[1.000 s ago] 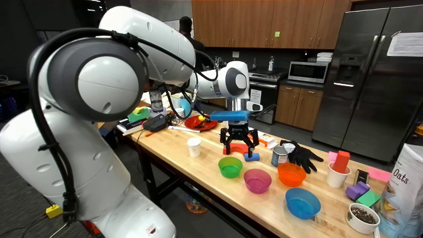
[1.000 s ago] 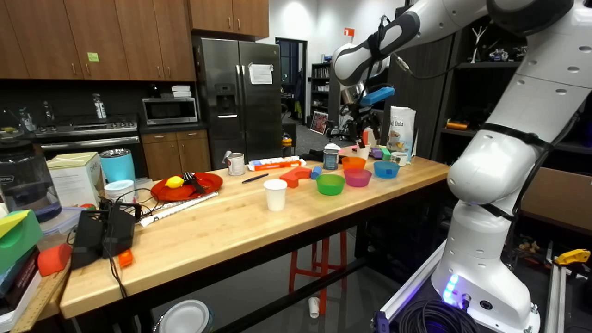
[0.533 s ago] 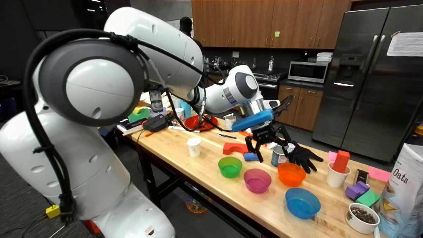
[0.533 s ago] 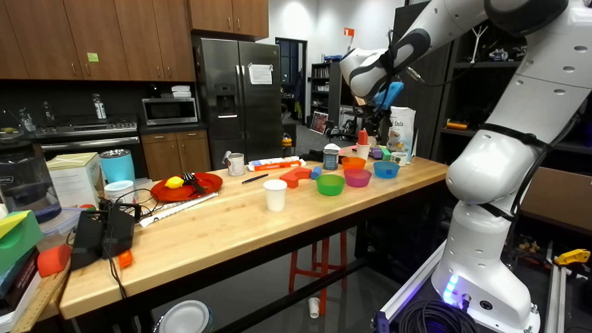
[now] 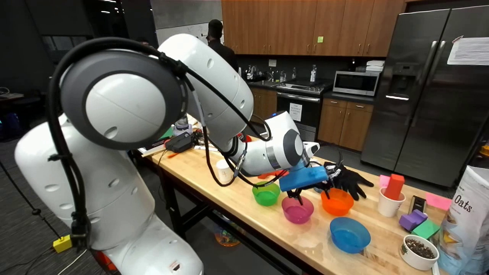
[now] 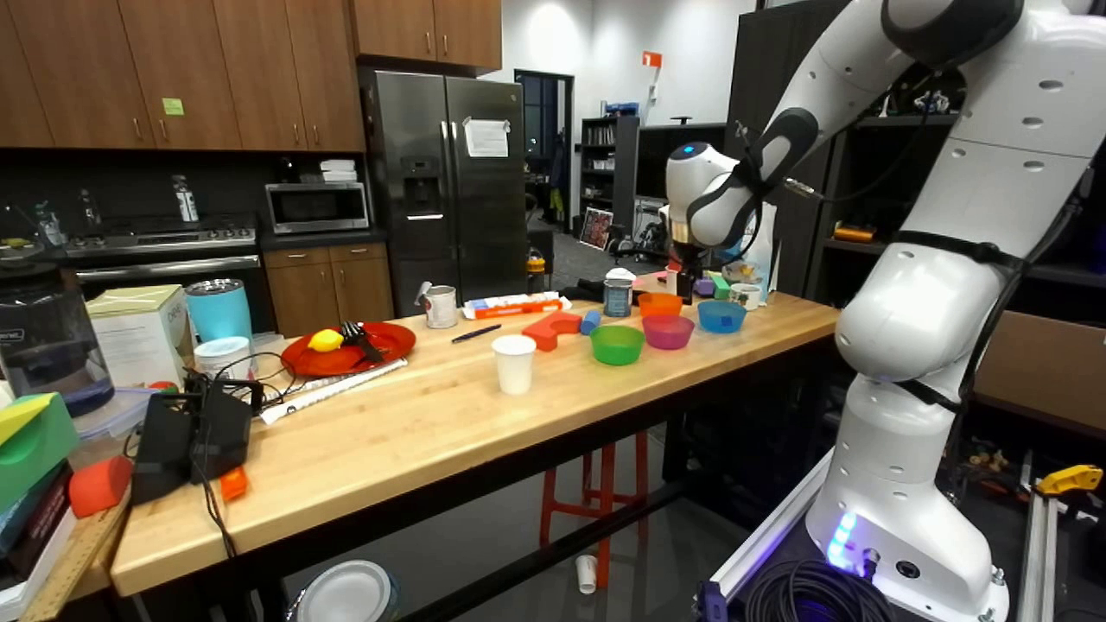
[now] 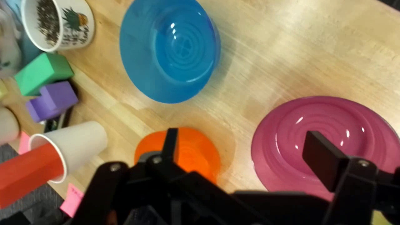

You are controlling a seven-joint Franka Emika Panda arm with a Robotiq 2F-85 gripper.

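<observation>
My gripper [image 5: 314, 198] is open and empty, tilted low over the bowls. In the wrist view its fingers [image 7: 242, 140] stand wide apart, one in front of the orange bowl [image 7: 200, 153] and one in front of the pink bowl [image 7: 275, 140]. Whether a fingertip touches either bowl I cannot tell. The blue bowl [image 7: 184, 53] is farther off in the wrist view. In an exterior view the green bowl [image 5: 266, 194] lies beside the pink bowl [image 5: 298, 212], partly under the arm's cable. The bowls I can see into look empty.
A white cup [image 5: 387, 208] holds a red block [image 5: 395, 186]. A purple block [image 5: 412, 220], a green block [image 5: 426, 229], a cup of dark bits [image 5: 419, 252] and an oats bag [image 5: 462, 221] stand nearby. A black glove [image 5: 351, 183], tin [image 6: 617, 298] and red arch block [image 6: 549, 330] lie behind.
The arm has swung from above the red arch block and blue cylinder toward the pink and orange bowls. The gripper has come lower and tilted, staying open. The table objects have not moved.
</observation>
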